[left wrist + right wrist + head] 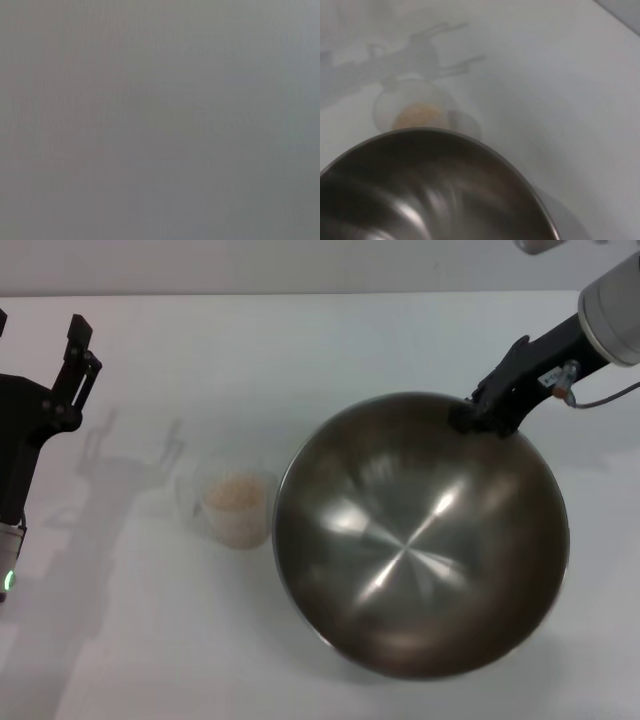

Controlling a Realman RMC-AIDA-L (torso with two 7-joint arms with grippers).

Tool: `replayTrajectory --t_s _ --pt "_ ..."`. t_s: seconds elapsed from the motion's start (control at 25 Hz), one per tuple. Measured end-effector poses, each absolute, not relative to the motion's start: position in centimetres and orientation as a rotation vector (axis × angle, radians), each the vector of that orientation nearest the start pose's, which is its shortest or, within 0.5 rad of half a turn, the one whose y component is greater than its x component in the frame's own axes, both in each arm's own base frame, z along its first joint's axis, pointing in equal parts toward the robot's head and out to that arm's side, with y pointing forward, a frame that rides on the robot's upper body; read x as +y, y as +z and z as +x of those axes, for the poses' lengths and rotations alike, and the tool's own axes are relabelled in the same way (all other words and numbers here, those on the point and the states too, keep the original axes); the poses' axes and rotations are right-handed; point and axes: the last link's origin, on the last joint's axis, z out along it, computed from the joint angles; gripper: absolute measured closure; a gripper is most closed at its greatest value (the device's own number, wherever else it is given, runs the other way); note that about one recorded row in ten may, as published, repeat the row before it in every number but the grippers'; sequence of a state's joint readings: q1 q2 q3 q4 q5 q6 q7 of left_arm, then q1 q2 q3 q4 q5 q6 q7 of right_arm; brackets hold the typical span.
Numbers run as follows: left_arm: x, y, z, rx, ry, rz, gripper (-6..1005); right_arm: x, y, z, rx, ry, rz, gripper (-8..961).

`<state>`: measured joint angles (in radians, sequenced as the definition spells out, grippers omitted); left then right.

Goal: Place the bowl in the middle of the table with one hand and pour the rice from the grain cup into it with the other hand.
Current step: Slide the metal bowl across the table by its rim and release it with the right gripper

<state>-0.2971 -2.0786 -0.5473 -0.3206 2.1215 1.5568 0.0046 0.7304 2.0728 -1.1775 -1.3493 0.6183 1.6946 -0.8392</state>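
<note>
On the white bench [400, 330], the right hand [487, 412] is gripping the far rim of the steel bowl [420, 540], which is sitting right of centre. Just beside the bowl's left edge, the cup [232, 505] is holding rice [235, 493], while the left hand [78, 365] is hovering wide open at the far left.

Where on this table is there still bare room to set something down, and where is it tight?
Bare table stretches behind the grain cup and bowl, and in front of the cup by the left gripper. It is tight where cup and bowl nearly meet, and at the bowl's far rim, which the right gripper grips.
</note>
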Motion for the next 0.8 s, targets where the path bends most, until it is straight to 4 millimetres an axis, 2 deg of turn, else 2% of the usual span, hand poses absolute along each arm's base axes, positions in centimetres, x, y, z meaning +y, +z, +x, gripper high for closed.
replayTrajectory --t_s 0.36,0.8 --pt "27.5 -1.8 -28.3 -0.270 -0.960 -1.540 218 36.1 0.7 13.7 0.580 -0.410 -2.906 925" --pt "27.5 -1.8 -28.4 -0.271 -0.959 -1.539 221 36.4 -0.2 13.9 0.618 -0.422 -2.896 921"
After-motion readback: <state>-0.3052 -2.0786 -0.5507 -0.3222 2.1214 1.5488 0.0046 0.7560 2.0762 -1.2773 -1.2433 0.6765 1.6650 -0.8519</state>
